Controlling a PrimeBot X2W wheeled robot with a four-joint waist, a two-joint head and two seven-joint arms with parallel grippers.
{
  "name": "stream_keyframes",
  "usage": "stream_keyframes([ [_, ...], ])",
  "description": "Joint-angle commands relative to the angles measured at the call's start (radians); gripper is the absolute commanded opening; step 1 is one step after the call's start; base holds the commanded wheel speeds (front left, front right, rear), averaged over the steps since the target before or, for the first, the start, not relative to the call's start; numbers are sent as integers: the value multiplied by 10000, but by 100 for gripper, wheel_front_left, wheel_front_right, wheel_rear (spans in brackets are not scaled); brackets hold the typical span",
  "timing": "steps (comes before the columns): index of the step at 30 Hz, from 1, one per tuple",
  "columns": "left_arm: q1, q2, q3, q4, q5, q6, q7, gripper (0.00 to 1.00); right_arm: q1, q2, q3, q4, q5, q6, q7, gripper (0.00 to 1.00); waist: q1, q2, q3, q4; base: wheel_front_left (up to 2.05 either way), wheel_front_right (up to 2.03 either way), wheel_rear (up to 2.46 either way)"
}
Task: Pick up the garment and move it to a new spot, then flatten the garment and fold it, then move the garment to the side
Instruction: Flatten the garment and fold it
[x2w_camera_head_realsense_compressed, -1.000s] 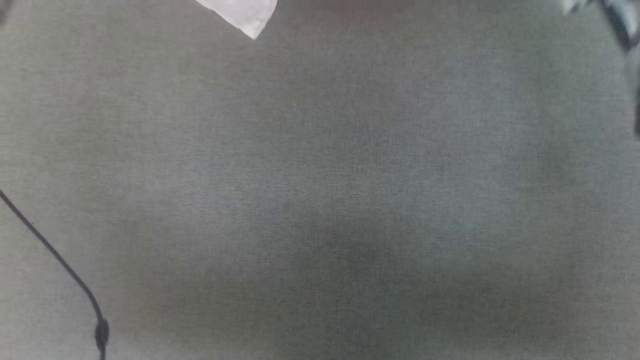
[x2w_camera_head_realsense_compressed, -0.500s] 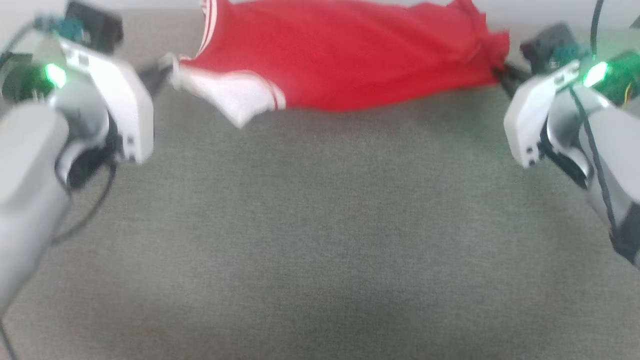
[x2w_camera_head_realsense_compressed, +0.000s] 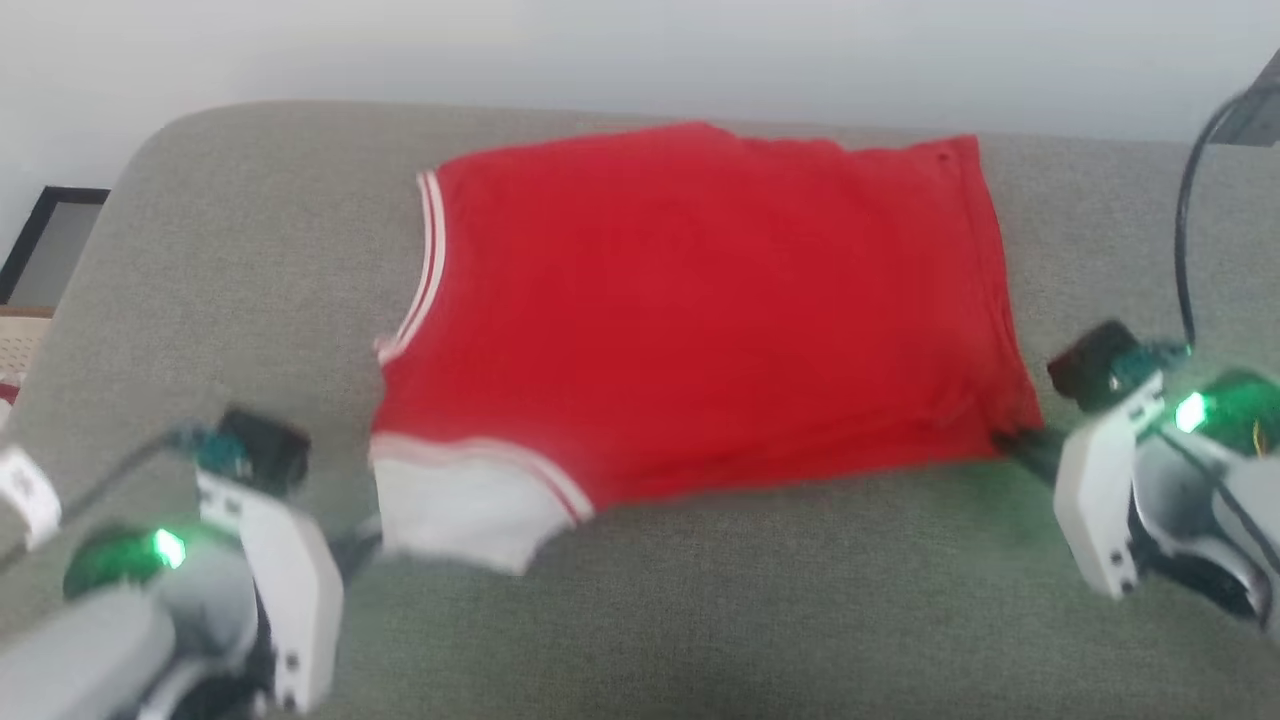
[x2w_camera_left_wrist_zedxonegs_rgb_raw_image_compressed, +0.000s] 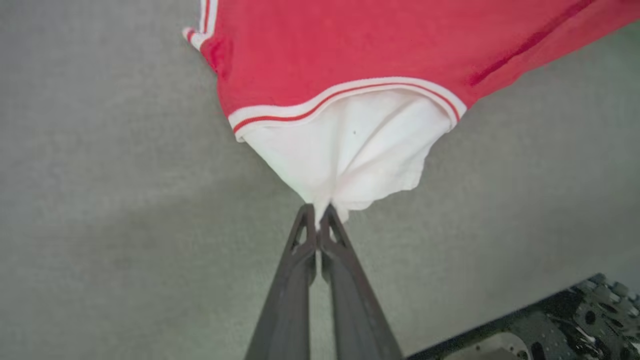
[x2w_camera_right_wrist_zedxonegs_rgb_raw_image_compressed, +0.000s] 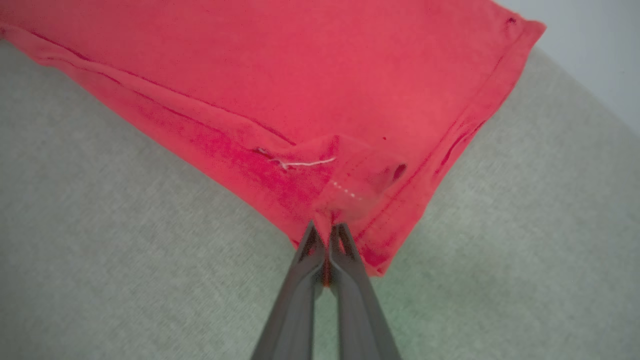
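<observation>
A grey-green fabric cushion (x2w_camera_head_realsense_compressed: 700, 620) meets a pale wall (x2w_camera_head_realsense_compressed: 640, 50), with a black-framed panel (x2w_camera_head_realsense_compressed: 55, 245) at its left.

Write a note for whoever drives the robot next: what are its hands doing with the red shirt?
Left gripper: shut on the tip of the white sleeve.
Right gripper: shut on a red hem corner.
Garment: spread nearly flat on the grey cushion, number not showing.
Done: picked up and laid out, it seems.
To do: probably smoothing, folding, moving it aside; whether a fold is in already, I cannot tell.
</observation>
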Motion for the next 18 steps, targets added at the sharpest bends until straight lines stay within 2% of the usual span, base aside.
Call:
stream_keyframes([
  [1, 419, 133, -26, -351, -238, 262, -109, 0, 318, -174, 50, -272, 156, -19, 68, 0, 0, -1, -38, -1, 0, 0, 0],
  [4, 1292, 435, -158, -1102, -548, 830, -217, 0, 945, -561, 84, -866, 469, -19, 179, 0, 0, -1, -93, -10, 0, 0, 0],
  [8, 2209, 676, -289, -1719, -943, 1307, -367, 0, 1669, -1020, 150, -1619, 832, -19, 230, 0, 0, -1, -143, -16, 0, 0, 0],
  [18, 3194, 1023, -441, -2176, -1528, 1720, -452, 0, 2869, -1704, 267, -2755, 1348, -17, 117, 0, 0, -1, -168, -65, 0, 0, 0],
])
